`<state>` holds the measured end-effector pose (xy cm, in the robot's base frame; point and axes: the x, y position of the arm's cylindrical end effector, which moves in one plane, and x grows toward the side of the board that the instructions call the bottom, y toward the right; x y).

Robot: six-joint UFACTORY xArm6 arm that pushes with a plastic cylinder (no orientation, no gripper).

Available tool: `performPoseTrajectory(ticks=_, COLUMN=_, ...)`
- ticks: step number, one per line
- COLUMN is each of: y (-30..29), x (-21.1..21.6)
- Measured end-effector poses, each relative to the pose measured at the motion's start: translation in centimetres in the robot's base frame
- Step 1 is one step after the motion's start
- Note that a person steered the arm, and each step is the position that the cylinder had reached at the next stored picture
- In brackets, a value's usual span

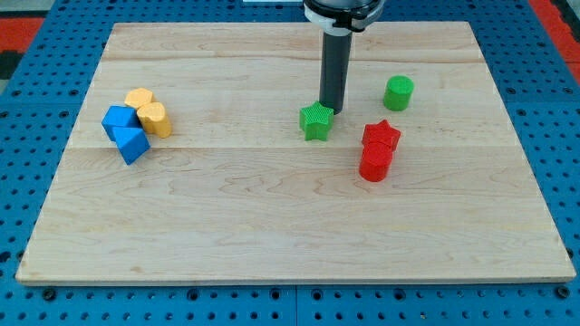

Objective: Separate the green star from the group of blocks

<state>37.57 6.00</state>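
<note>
Hand absent; my tip (330, 110) touches green star (315, 121) top-right, no clear long axis.

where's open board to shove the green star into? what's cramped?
Open: the wide middle strip between the yellow/blue cluster and the green star, plus the whole bottom band of the board. Cramped: the view's right, with the red star, red cylinder and green cylinder. My tip touches the star's upper right.

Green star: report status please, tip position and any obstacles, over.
My tip touching green star at its upper right. Star apart from red blocks and green cylinder. Nothing to the view's left until the blue-yellow cluster.
</note>
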Motion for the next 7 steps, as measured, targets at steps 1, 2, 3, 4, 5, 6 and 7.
performPoseTrajectory(ticks=1, y=4.7, x=1.4)
performPoseTrajectory(ticks=2, y=-0.7, x=1.5)
performPoseTrajectory(ticks=3, y=-3.1, x=-1.7)
performPoseTrajectory(ticks=4, y=-4.4, x=1.8)
performPoseTrajectory(ticks=5, y=-6.6, x=5.7)
performPoseTrajectory(ticks=6, y=-4.3, x=6.9)
performPoseTrajectory(ticks=7, y=-1.9, x=8.9)
